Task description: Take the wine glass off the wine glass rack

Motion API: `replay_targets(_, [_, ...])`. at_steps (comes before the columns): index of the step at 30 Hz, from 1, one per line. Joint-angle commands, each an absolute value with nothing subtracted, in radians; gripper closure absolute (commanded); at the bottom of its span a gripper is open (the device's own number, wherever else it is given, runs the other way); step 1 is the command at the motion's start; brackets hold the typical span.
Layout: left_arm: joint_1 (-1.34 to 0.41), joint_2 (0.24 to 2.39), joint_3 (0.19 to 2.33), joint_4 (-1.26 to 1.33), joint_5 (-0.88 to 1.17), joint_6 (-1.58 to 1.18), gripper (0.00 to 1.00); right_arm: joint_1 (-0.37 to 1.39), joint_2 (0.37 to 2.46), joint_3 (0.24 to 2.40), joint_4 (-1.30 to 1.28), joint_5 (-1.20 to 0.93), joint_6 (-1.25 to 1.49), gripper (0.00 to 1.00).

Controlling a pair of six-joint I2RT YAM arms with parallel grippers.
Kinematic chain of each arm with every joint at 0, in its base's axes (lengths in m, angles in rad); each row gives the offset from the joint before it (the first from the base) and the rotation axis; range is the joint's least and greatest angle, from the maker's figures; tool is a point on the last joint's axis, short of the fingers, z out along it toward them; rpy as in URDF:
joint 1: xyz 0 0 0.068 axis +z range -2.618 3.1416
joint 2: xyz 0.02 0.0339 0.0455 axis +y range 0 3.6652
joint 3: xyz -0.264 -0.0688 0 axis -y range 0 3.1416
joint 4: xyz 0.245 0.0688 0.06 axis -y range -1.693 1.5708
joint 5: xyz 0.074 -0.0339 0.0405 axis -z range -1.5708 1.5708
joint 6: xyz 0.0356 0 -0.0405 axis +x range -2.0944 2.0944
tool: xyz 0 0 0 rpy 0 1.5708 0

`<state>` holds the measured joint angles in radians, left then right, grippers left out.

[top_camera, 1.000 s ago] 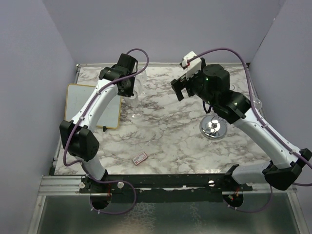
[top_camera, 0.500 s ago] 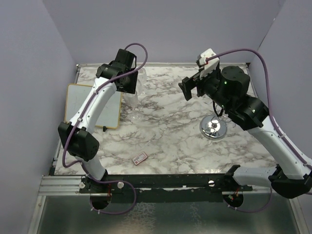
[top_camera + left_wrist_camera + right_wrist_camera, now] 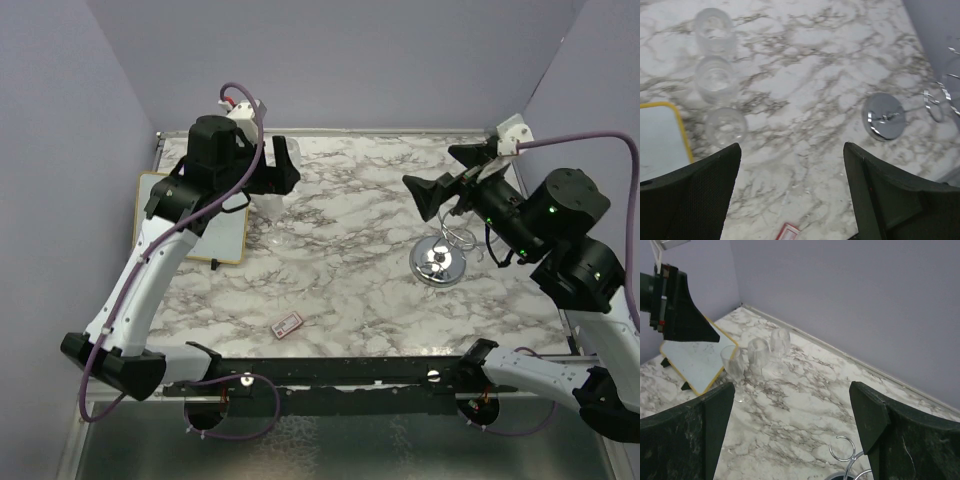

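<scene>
Three clear wine glasses stand upright in a row on the marble table beside the whiteboard: the far one (image 3: 714, 25), the middle one (image 3: 716, 77) and the near one (image 3: 726, 125). The right wrist view shows them too (image 3: 758, 352). The chrome wine glass rack (image 3: 437, 262) stands at the right on its mirror disc base (image 3: 884, 116); its wire loops (image 3: 842, 449) hold a clear wine glass. My left gripper (image 3: 285, 168) (image 3: 792, 145) hangs open high above the table, near the glasses and apart from them. My right gripper (image 3: 448, 175) (image 3: 792, 385) is open above the rack, holding nothing.
A yellow-framed whiteboard (image 3: 190, 215) lies at the table's left edge, right beside the glasses. A small red card (image 3: 288, 324) lies near the front edge. Purple walls close in the table at the back and on both sides.
My left gripper has gone from shut at the glasses to open and has lifted up and back from them. My right arm has swung right and upward, away from the table's middle.
</scene>
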<state>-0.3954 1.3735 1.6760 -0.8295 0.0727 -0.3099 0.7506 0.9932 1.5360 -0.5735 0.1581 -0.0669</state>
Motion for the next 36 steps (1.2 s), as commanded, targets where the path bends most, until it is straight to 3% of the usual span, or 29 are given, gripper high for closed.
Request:
replay_targets(1, [-0.493,1.223,1.440,-0.421,0.351,-0.473,0.14,0.750,0.919,1.497,-0.550,0.108,-0.015,0.00])
replay_targets(6, [-0.725,1.178,1.227,-0.145,0.263,-0.541,0.13,0.750,0.832,1.462,-0.554,0.117,0.019,0.00])
replay_targets(12, [-1.008,1.163,0.883,0.350,-0.025,-0.698,0.12,0.750,0.727,1.405,-0.499,0.166,0.058,0.00])
replay_targets(22, [-1.332,1.467,0.917,0.615,-0.350,-0.482,0.11,0.750,0.651,1.418,-0.528,0.186,0.095,0.00])
replay_targets(32, [-1.362,1.785,0.928,0.837,-0.395,-0.339,0.13,0.750,0.611,1.438,-0.562,0.196,0.098,0.00])
replay_targets(36, [-1.352,1.886,0.989,0.845,-0.429,-0.309,0.18,0.750,0.600,1.435,-0.566,0.202,0.098,0.00])
